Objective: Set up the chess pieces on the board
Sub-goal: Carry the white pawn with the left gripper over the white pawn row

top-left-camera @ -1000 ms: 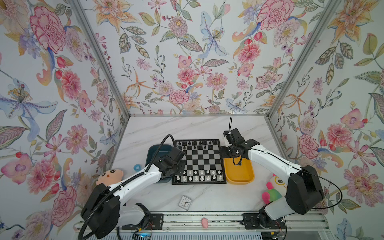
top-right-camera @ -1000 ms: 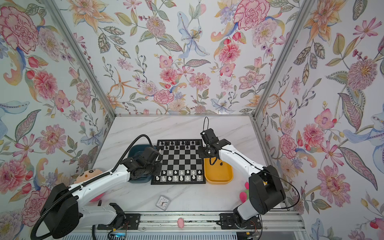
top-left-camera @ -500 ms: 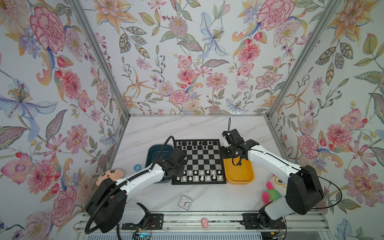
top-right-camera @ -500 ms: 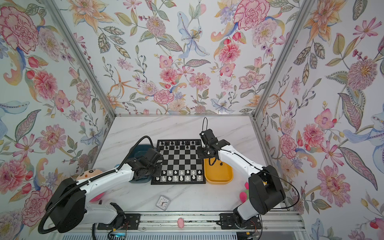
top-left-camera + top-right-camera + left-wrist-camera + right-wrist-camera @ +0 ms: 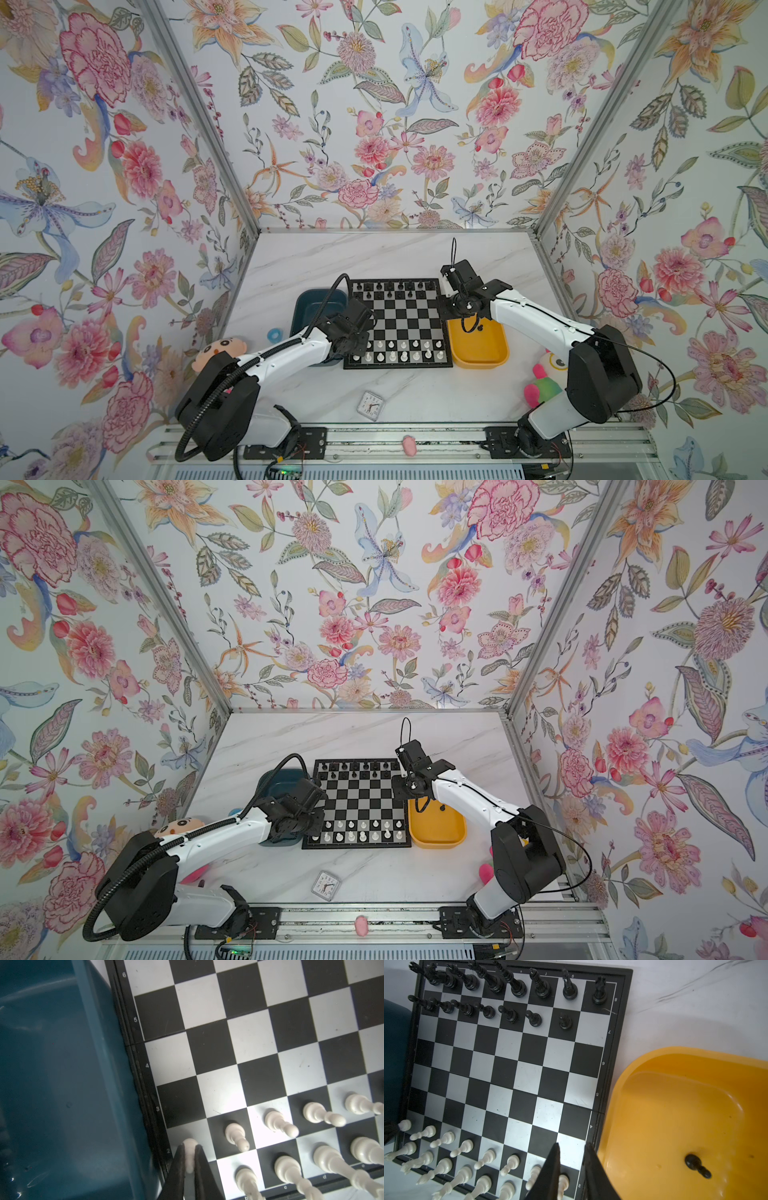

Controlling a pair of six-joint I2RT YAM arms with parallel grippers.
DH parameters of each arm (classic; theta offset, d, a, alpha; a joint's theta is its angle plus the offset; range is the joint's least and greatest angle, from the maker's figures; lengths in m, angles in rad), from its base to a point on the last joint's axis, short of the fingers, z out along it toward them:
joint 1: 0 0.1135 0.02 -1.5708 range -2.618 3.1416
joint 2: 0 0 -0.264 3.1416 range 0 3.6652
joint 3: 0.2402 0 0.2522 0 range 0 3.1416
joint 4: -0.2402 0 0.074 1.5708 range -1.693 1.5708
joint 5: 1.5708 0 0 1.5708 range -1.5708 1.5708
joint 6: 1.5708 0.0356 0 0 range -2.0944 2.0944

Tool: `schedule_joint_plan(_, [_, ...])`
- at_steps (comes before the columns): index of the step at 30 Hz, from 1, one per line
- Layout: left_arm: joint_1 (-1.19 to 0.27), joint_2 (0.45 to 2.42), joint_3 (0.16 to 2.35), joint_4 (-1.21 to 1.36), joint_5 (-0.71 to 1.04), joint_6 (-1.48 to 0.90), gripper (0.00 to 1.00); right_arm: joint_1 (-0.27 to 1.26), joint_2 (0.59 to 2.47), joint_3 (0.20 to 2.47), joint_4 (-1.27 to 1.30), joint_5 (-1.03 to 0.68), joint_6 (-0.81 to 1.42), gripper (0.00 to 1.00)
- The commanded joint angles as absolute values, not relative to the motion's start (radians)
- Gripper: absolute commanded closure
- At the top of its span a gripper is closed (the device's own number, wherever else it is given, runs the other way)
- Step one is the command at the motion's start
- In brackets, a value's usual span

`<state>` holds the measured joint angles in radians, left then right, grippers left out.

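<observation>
The board (image 5: 405, 322) lies flat in the middle of the marble table (image 5: 374, 257), between a dark teal tray (image 5: 316, 299) and a yellow tray (image 5: 478, 353), and touches or nearly touches both.

Small white figures are printed on its black border. The left wrist view shows the row numbers 6, 5, 4, 3 and 2 down the edge beside the teal tray (image 5: 62, 1084), with the letters b, c, d and e under the white pieces. In the right wrist view, 8, 7, 6, 5, 4 and 2 run down the opposite edge, and e, f and g are just legible behind the black pieces.

The left gripper (image 5: 189, 1149) is closed tight on a white pawn (image 5: 189, 1144). It pinches the pawn's neck, with the base over the light edge square next to the "2". I cannot tell whether the base rests on the square.

The other white pieces (image 5: 278, 1122) stand upright in the two rows nearest the robot. The black pieces (image 5: 517, 989) fill row 8, and seven black pawns (image 5: 508, 1014) stand in row 7. The light square (image 5: 593, 1024) beside the "7" is bare.

The right gripper (image 5: 572, 1146) hangs high over the board's edge near the yellow tray (image 5: 675, 1115). Its fingers are slightly apart and hold nothing. One black pawn (image 5: 696, 1165) lies on its side in that tray.

A small square clock (image 5: 370, 405) lies in front of the board, its numerals too small to read.
</observation>
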<state>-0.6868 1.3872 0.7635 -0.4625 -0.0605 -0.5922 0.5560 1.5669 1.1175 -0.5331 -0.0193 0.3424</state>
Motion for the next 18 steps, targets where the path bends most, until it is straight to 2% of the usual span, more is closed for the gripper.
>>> schedule_joint_plan(1, [-0.697, 1.408, 0.742, -0.447, -0.074, -0.604, 0.88, 0.563, 1.577, 1.136, -0.528, -0.023, 0.358, 0.77])
schedule_joint_plan(12, [-0.696, 1.42, 0.73, -0.436, -0.07, -0.606, 0.87, 0.565, 1.582, 1.137, -0.529, -0.022, 0.359, 0.77])
schedule_joint_plan(18, [-0.696, 1.424, 0.734, -0.448, -0.08, -0.6, 0.81, 0.565, 1.577, 1.137, -0.529, -0.018, 0.357, 0.76])
